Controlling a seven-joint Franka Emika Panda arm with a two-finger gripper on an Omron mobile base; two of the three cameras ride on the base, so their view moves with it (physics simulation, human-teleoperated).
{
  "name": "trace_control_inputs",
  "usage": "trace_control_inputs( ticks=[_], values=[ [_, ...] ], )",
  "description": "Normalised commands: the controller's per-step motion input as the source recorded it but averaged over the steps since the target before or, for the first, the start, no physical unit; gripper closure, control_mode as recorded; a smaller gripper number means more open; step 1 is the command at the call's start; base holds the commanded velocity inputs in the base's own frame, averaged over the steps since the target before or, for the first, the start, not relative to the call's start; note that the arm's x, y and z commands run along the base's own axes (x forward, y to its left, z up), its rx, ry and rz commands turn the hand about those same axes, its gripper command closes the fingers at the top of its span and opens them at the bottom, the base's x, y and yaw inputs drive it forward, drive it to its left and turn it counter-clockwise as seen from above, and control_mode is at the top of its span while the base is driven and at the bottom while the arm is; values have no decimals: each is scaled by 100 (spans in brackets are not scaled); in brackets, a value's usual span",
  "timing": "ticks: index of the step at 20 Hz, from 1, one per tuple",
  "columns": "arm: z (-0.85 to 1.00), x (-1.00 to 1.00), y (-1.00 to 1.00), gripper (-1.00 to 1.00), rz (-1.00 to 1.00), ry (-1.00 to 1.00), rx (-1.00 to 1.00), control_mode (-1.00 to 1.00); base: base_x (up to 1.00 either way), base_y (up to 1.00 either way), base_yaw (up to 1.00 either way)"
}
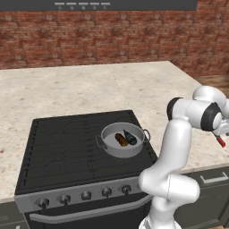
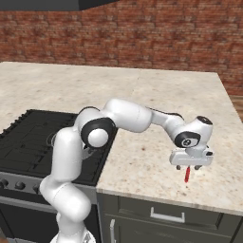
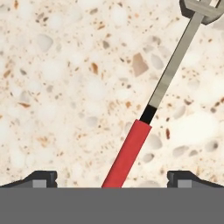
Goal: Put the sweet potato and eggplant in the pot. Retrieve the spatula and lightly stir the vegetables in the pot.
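— Vegetables first: you have the sweet potato [image 1: 120,139] and the eggplant [image 1: 130,137] lying side by side in the pot [image 1: 108,143], which sits on the stove's [image 1: 53,147] near right burner. Where does that leave you?

— Well to the right of it, over the speckled counter [image 2: 156,104]. Your gripper [image 3: 112,178] hangs just above the spatula [image 3: 131,151], jaws spread wide and holding nothing.

— And the spatula's lie?

— In the hand view, you see its red handle rise from between the two fingertips [image 3: 41,178], leaning right, with the metal shaft running on to the slotted blade at the top right. The long axis is skewed to the line between your fingers, so I'd judge you need a small roll before dropping onto the handle.
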Motion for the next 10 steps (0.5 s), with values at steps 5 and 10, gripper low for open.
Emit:
trace_control_inputs(
  ticks=[5,10],
  values=[
    [-11,0,0,-100,0,0,0,-100,0,0,0],
    [-15,0,-1,-100,0,0,0,-100,0,0,0]
  ],
)
